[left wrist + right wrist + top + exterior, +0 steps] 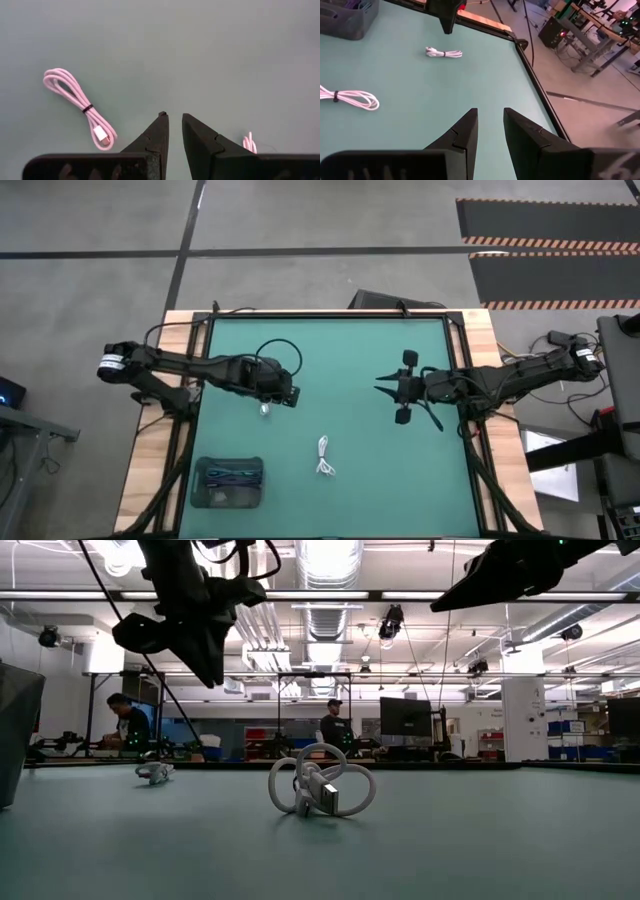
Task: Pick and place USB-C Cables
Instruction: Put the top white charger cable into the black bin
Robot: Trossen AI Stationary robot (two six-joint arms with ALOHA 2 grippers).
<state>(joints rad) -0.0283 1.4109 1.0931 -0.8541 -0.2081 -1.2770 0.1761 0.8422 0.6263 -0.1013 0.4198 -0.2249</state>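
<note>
Two white cables are seen lying on the green worktop (340, 370). One white cable (325, 456) lies near the middle of the front half, loosely coiled; in the low view this cable (320, 785) stands nearest the camera. A second white cable (265, 408) lies just under the left claw (290, 394), farther back on the left side, and is seen small in the low view (153, 771). In the left wrist view one bound cable (80, 106) is shown flat on the worktop, apart from the fingers (155, 140), which are held close together with only a narrow gap and nothing between them; a bit of another cable (250, 143) shows beside the other finger.

A dark bin (228, 483) stands at the front left corner, with dark cables (232, 474) seen inside.

The right claw (385, 389) is held above the right half of the worktop, well apart from the cables. Its fingers (465, 135) are slightly parted and hold nothing.

Two people (128, 725) are seen in the room beyond.
</note>
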